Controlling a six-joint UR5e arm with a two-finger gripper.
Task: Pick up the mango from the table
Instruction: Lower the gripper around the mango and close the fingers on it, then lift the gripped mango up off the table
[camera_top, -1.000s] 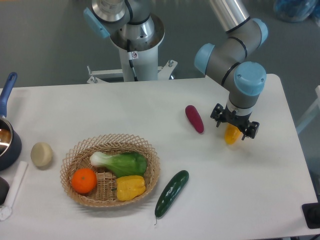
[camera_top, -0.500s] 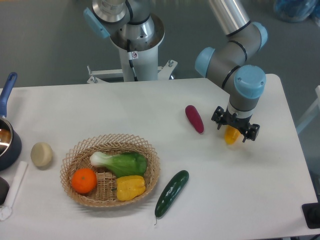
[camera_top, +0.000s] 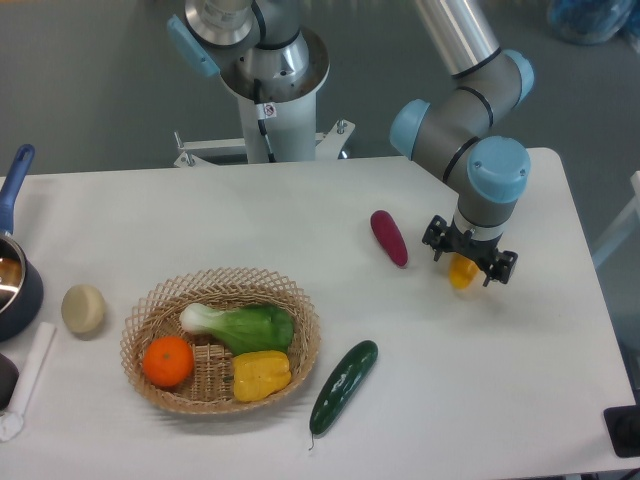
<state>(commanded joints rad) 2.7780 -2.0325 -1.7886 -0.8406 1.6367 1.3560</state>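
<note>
The gripper (camera_top: 468, 257) is open around the mango (camera_top: 462, 270) at the right of the table (camera_top: 520, 400); whether the fruit touches the top, I cannot tell; a purple vegetable (camera_top: 389, 238) lies just left of it; a cucumber (camera_top: 343, 386) lies nearer, beside the basket (camera_top: 160, 300) holding an orange (camera_top: 167, 361), greens (camera_top: 240, 327) and a yellow pepper (camera_top: 261, 375).

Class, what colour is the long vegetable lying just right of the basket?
Dark green cucumber, clearest in the fixed camera view.
</note>
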